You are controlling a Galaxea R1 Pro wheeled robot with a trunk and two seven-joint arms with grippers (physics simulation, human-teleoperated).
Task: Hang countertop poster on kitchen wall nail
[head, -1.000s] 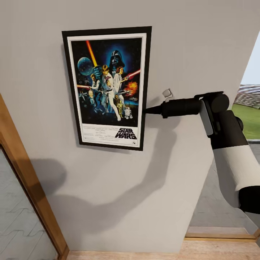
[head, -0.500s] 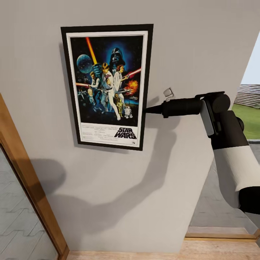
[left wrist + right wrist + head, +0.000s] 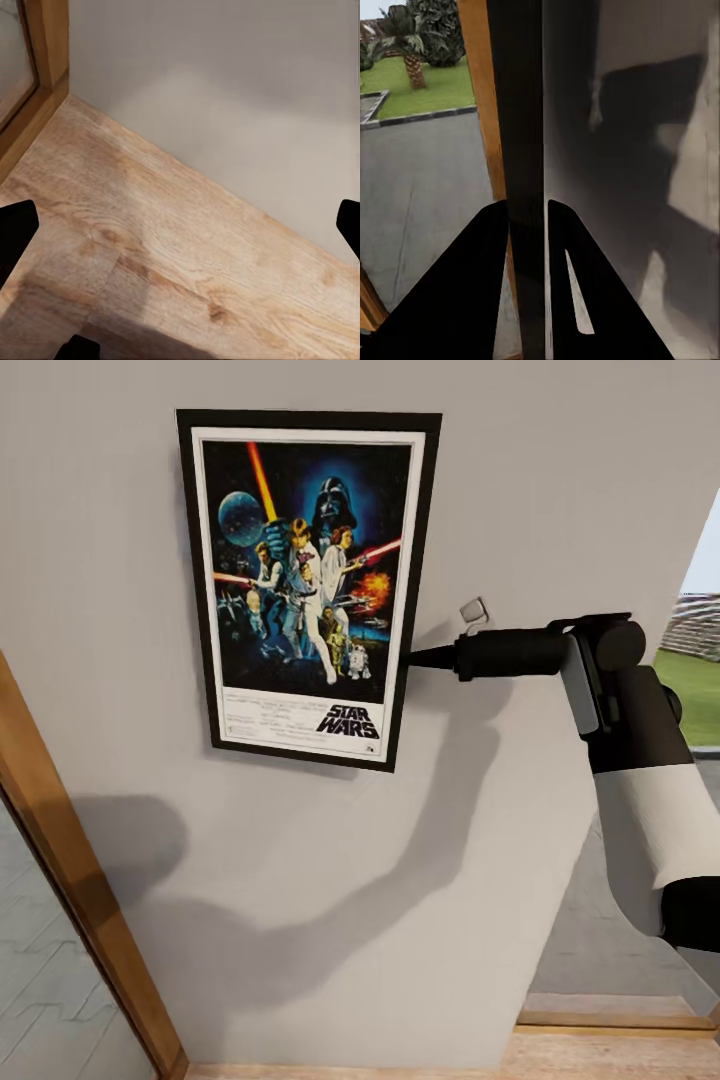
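The Star Wars poster stands upright and slightly tilted, held a little off the light grey wall. My right gripper is shut on the poster's right edge, near its lower half. In the right wrist view the thin black frame edge runs between my two dark fingers, beside the wall. My left gripper is open and empty, its fingertips wide apart above the wooden floor. The wall nail is visible just right of the poster. The kitchen countertop is out of view.
A wooden door frame with glass slants along the left. The wall ends at a corner on the right, where an opening shows paving and grass. Wood flooring lies below.
The poster has risen a little up the wall and shifted slightly right, still in my right gripper. The head view has also shifted slightly.
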